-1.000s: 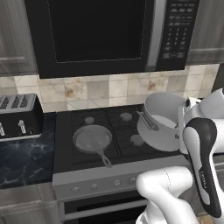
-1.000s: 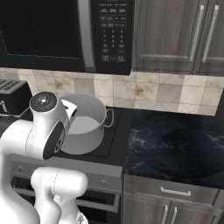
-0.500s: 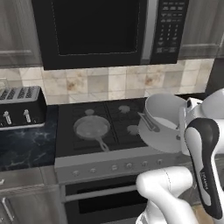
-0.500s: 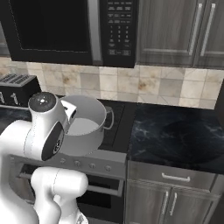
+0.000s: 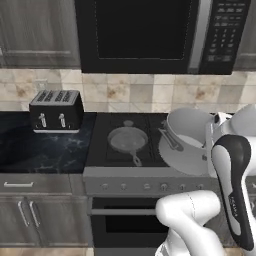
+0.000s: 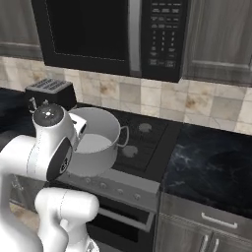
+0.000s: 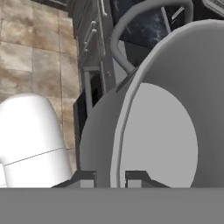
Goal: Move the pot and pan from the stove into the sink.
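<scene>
The pot [image 5: 186, 136] is a silver-grey stockpot that hangs tilted above the right side of the black stove [image 5: 102, 150]. My gripper [image 7: 110, 177] is shut on its rim, one fingertip inside the wall and one outside. In the hand view the pot [image 7: 162, 140] shows its pale inside and one loop handle at the top. From the right base view the pot [image 6: 96, 143] is partly behind my arm, over the stove [image 6: 150, 140]. The pan [image 5: 127, 139] lies on a left burner, its dark handle pointing toward the front. The sink is out of view.
A black toaster [image 5: 56, 110] stands on the dark counter left of the stove, and also appears as the toaster [image 6: 51, 90] behind my arm. A black microwave [image 5: 150, 35] hangs over the cooktop. Dark marble counter [image 6: 216, 165] runs right of the stove, above cabinet drawers.
The whole picture has shifted in both base views, so the camera has moved with the base. The pot stays in my grip in the same place relative to the arm.
</scene>
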